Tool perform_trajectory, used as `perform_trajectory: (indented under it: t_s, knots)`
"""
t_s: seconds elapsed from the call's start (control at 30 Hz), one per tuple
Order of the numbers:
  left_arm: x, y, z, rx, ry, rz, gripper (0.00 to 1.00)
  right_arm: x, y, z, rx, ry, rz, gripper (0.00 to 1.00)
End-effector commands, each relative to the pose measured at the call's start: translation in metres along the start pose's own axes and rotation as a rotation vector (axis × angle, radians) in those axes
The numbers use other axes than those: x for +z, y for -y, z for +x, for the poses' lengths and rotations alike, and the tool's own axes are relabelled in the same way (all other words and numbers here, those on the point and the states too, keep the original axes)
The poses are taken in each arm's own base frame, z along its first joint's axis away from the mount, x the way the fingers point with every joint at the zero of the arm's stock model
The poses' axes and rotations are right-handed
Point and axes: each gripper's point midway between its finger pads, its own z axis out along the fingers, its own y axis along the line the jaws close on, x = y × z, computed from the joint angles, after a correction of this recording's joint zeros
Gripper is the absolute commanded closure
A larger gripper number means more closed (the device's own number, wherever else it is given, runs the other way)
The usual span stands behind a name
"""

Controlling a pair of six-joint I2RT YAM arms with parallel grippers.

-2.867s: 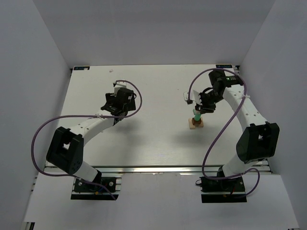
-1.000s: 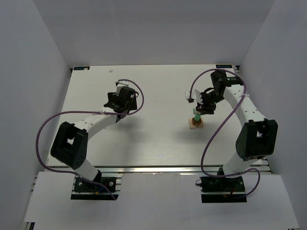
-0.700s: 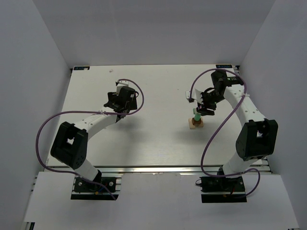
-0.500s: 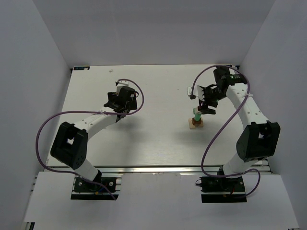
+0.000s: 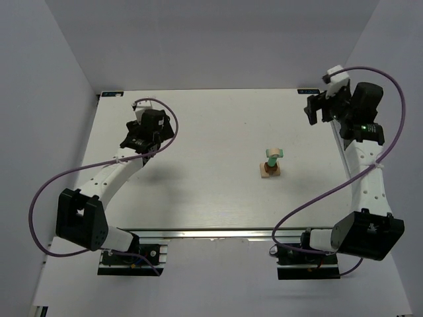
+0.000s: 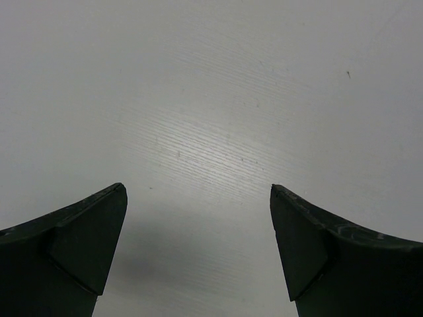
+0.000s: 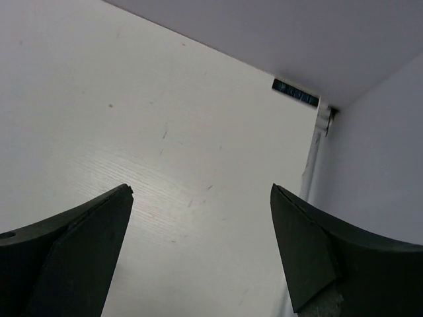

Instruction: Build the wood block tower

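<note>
The wood block tower [image 5: 270, 164] stands right of centre on the table in the top view. It has a tan base, and its green top block [image 5: 273, 152] lies crosswise. No gripper touches it. My right gripper [image 5: 319, 109] hangs open near the far right corner, well away from the tower, and its wrist view shows the right gripper [image 7: 201, 188] with only bare table between wide jaws. My left gripper [image 5: 137, 135] is open over the far left of the table. The wrist view of the left gripper [image 6: 198, 191] shows nothing between its fingers.
The white table [image 5: 211, 191] is boxed in by white walls on the left, back and right. A small dark label [image 7: 295, 92] marks the far right corner, close to the right wall [image 7: 370, 158]. Purple cables loop off both arms.
My right gripper opened, left the green block on the tower and pulled back up to the far right corner. The left arm swung further left and back.
</note>
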Motion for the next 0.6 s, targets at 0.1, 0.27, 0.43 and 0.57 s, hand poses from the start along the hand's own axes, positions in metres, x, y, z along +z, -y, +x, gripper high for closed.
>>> perform_trajectory:
  t_s: [0.1, 0.27, 0.43, 0.57]
  knots:
    - [-0.004, -0.012, -0.015, -0.069, -0.008, 0.030, 0.02, -0.005, 0.019, 0.054, 0.701, -0.166, 0.347, 0.11]
    - [0.004, -0.041, 0.008, -0.072, -0.052, -0.048, 0.02, -0.021, -0.018, 0.124, 0.852, -0.333, 0.427, 0.11]
    - [-0.007, -0.052, 0.007, -0.093, -0.015, -0.047, 0.02, -0.039, -0.026, 0.128, 0.847, -0.219, 0.483, 0.11]
    - [-0.014, -0.050, 0.005, -0.110, -0.001, -0.020, 0.02, -0.051, -0.031, 0.119, 0.813, -0.149, 0.474, 0.11]
